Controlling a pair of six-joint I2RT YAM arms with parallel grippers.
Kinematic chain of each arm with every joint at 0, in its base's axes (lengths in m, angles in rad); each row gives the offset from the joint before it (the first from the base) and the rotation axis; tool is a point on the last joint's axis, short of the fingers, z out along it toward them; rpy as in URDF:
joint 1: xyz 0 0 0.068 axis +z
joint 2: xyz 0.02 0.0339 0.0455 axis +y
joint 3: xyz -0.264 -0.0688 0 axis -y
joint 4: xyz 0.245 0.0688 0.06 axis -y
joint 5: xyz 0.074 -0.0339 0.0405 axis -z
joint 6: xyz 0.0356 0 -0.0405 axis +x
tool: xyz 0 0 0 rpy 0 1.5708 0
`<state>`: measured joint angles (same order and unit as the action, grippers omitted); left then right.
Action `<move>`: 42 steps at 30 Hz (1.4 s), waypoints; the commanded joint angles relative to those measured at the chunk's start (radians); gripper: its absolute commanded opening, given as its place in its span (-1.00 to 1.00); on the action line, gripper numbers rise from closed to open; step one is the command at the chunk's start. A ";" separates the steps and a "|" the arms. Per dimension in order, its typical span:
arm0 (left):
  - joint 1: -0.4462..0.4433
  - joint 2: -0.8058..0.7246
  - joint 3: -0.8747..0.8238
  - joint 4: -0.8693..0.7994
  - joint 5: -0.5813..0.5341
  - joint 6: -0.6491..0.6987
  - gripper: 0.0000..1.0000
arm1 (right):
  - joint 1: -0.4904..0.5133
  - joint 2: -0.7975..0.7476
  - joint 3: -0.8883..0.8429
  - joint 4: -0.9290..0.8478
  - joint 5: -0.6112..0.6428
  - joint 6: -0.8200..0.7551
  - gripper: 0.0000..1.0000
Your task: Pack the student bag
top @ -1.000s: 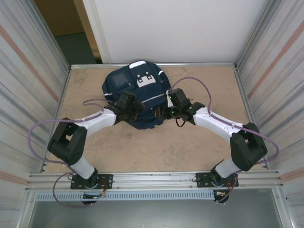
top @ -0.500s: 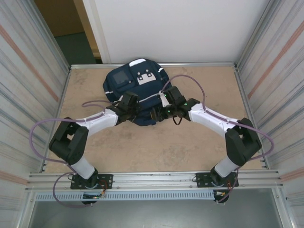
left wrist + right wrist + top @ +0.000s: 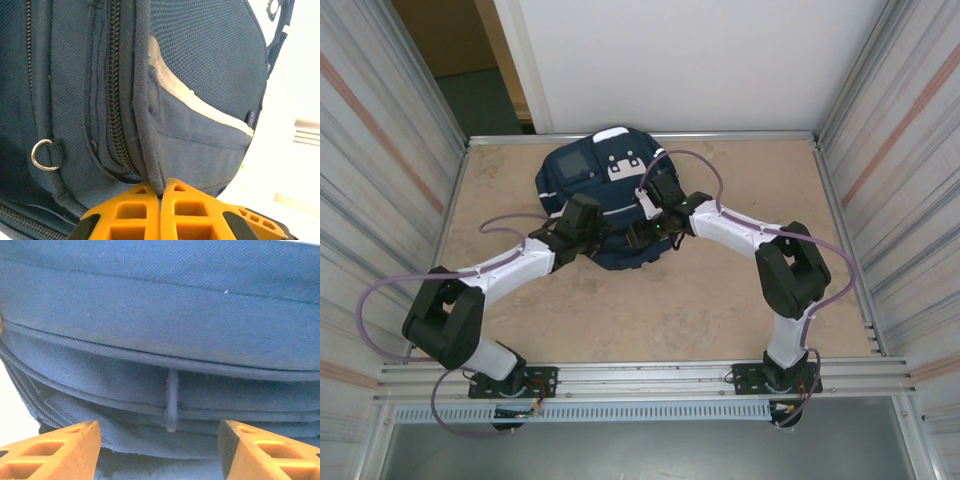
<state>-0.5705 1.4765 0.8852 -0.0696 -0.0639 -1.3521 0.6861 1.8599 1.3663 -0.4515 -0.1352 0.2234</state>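
The student bag [image 3: 605, 205] lies flat on the bench [image 3: 720, 300], front face up. Its long axis runs away from my arm bases, and the end with the white patch [image 3: 625, 166] points at the far rail, which passes just beyond that end. A grey patch [image 3: 570, 166] sits to the left of the white one, and bare bench stretches out on the near side of the bag. My left tool [image 3: 160, 200] is at the bag's near left flank. Its orange fingers are pressed together and pinch the piped seam that edges a side pocket. A pale stripe [image 3: 195, 95] crosses the pocket just above that seam. A zip [image 3: 115, 100] runs alongside the seam to its left, and further left a small metal ring [image 3: 45, 154] hangs from a fabric loop. My right tool [image 3: 159, 429] is at the bag's near right side, over stacked navy seams. Its two fingers stand well apart and grip nothing. A thin fabric tab [image 3: 171, 400] on the bag hangs in line with the gap between them.
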 commanded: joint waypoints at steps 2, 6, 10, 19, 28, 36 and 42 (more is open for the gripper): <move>0.002 -0.064 -0.029 0.039 0.054 -0.004 -1.00 | 0.035 0.044 0.042 -0.018 0.094 -0.011 0.22; 0.006 -0.081 -0.050 0.058 0.086 -0.010 -1.00 | 0.046 0.070 0.065 -0.021 0.130 -0.008 0.09; 0.013 -0.094 -0.057 0.051 0.100 0.002 -1.00 | 0.049 0.075 0.091 -0.041 0.157 -0.019 0.06; 0.028 -0.130 -0.081 0.081 0.164 0.015 -1.00 | 0.031 0.099 0.116 -0.063 0.069 0.003 -0.47; 0.057 -0.160 -0.104 0.084 0.227 0.027 -1.00 | 0.042 0.052 0.073 -0.054 0.109 0.040 -0.92; 0.156 -0.232 -0.172 0.056 0.273 0.068 -1.00 | -0.029 -0.135 -0.095 0.009 0.087 0.101 -1.00; 0.283 -0.232 -0.166 0.022 0.448 0.152 -1.00 | -0.028 -0.280 -0.220 0.023 -0.039 0.134 -1.00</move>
<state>-0.3492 1.2690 0.7231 -0.0296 0.3439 -1.2819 0.6590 1.6688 1.1950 -0.3801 -0.1402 0.3153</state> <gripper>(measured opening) 0.046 0.073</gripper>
